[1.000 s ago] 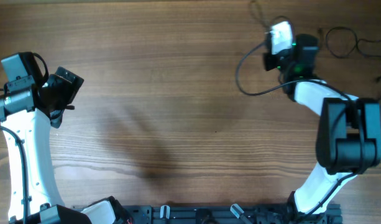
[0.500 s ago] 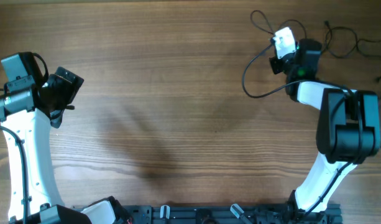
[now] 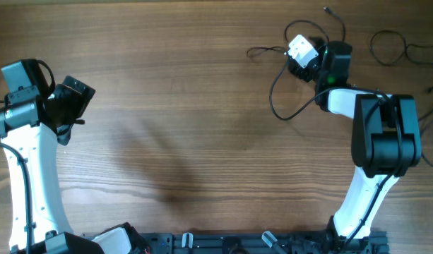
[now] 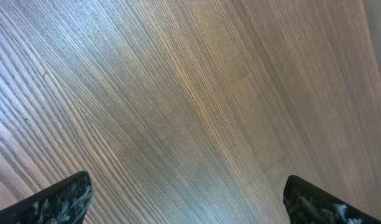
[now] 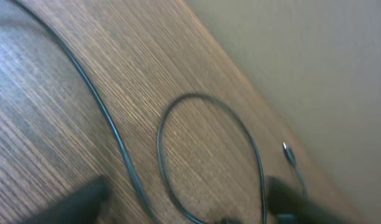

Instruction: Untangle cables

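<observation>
One thin black cable (image 5: 193, 95) lies in a loose open loop on the wood, and a second strand of it (image 5: 100, 106) runs on a slant past the loop's left side. Its small plug (image 5: 288, 149) rests just beyond the loop, near the table's edge. The right gripper (image 5: 190, 200) hangs over this loop with its two fingers spread wide and blurred at the bottom corners of the wrist view. The loop sits between them and neither finger pinches it.

From overhead, more thin cables (image 3: 389, 44) lie loose at the table's far right corner, apart from this one. The left gripper (image 4: 190, 202) is well away at the left side, its fingers also spread wide with only bare wood between them.

The wooden table (image 3: 202, 106) is brown with a long grain. Past its edge is a plain beige surface (image 5: 314, 62).
</observation>
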### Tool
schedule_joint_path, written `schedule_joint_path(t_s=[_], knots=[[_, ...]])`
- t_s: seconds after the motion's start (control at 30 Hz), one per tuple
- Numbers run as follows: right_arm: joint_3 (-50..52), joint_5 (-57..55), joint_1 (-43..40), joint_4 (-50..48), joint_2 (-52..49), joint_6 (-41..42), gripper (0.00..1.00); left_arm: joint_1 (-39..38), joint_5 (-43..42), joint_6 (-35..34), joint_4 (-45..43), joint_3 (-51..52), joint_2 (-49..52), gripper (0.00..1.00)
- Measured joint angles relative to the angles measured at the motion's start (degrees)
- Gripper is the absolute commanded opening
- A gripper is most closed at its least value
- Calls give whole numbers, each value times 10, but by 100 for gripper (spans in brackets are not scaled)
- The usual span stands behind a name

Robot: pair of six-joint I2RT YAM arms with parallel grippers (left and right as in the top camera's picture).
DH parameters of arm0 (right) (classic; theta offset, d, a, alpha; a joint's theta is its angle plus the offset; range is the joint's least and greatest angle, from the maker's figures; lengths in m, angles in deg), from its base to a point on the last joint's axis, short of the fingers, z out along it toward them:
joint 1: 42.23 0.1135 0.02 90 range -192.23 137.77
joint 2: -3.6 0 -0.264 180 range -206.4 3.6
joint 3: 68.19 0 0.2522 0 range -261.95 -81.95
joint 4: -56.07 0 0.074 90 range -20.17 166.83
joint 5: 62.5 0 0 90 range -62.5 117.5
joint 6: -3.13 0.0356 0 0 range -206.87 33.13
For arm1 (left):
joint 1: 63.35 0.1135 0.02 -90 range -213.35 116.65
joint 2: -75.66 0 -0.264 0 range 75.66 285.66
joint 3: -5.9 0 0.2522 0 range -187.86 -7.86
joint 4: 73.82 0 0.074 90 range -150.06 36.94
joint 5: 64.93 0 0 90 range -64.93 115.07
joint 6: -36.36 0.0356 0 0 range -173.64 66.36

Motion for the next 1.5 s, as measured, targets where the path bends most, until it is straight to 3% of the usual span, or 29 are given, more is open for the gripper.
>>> schedule_joint_path(t_s=[0.13,0.2,0.33,0.53,0.67,0.77,0.9,1.0,1.3,1.5], knots=[[-4,-22,16,104,14,87,100,0,0,0,0,0,0,100],[-4,-28,27,196,64,155,100,0,0,0,0,0,0,100],[-5,-42,28,290,197,254,100,0,0,0,-1,0,0,100],[-9,-82,25,517,480,407,100,0,0,0,0,0,0,100],[-8,-87,25,656,728,507,100,0,0,0,0,0,0,100],[-9,-98,25,751,914,531,100,0,0,0,-2,0,0,100],[13,-110,25,809,1055,531,100,0,0,0,0,0,0,100],[51,-112,25,824,1099,539,100,0,0,0,0,0,0,100],[90,-129,25,849,1101,619,100,0,0,0,0,0,0,100],[122,-169,25,788,1102,624,100,0,0,0,0,0,0,100]])
